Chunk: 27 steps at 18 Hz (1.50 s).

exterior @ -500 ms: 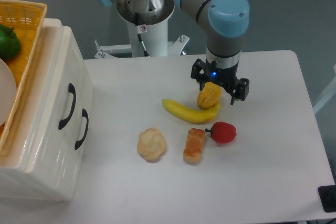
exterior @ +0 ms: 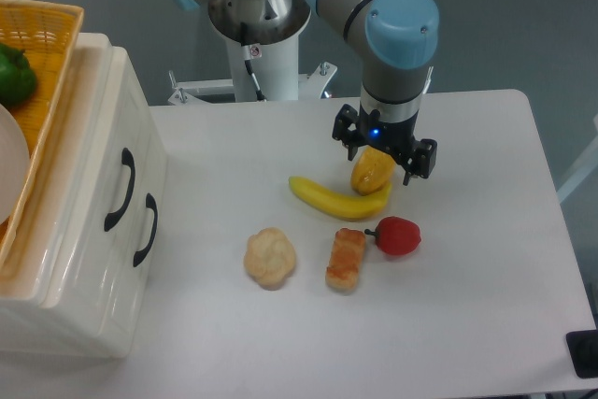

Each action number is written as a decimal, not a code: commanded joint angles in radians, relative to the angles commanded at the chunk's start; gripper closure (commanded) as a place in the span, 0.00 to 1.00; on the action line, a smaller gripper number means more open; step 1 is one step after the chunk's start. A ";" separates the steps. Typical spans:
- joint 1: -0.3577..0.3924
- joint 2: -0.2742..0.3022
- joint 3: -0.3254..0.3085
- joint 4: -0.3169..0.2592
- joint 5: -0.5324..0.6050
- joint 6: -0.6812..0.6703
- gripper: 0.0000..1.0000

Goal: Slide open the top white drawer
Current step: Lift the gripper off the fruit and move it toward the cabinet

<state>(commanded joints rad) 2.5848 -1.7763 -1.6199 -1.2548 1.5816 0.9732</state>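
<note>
- My gripper [exterior: 382, 150] had shifted slightly left and up-frame against the view half a second earlier; nothing else on the table [exterior: 486, 306] had moved.
- I hung over the yellow fruit [exterior: 372, 171], which sat against the banana [exterior: 338, 199]. My jaws stood apart, one on each side of the fruit, holding nothing that I could see.
- Judgement: the shift ran toward the drawer side, so I read it as the start of the approach. The task itself was not begun: no contact with the handle, and the drawer showed no gap.
- The top drawer [exterior: 98, 151] sat at the left edge of the frame, shut, in the white cabinet under the basket [exterior: 42, 53]. It was well apart from me, with bare table between.
- Its front faced right, toward the table's middle. The black handle [exterior: 121, 190] lay on that front, just beside and up-frame of the lower drawer's handle [exterior: 146, 229].
- The handle's long axis ran along the cabinet front, near vertical in the frame with a lean. The drawer's slide axis, as I judged it, ran across that, out to the right.
- Judgement: the pull would need my jaws turned across the handle, then drawn rightward. The bun [exterior: 270, 257] lay nearest that path.
</note>
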 joint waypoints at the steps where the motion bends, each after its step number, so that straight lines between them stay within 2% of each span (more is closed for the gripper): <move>1: -0.006 -0.002 -0.001 0.002 -0.003 -0.063 0.00; 3: -0.025 0.000 -0.005 0.002 -0.003 -0.129 0.00; 7: -0.063 0.005 -0.009 -0.005 0.005 -0.158 0.00; 11: -0.118 0.006 -0.021 -0.008 -0.002 -0.336 0.00; 17: -0.169 0.000 -0.017 0.000 -0.049 -0.494 0.00; 19: -0.169 -0.003 -0.006 0.000 -0.077 -0.505 0.00; 27: -0.167 -0.003 -0.006 -0.005 -0.074 -0.505 0.00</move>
<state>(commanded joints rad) 2.4176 -1.7794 -1.6260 -1.2594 1.5079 0.4679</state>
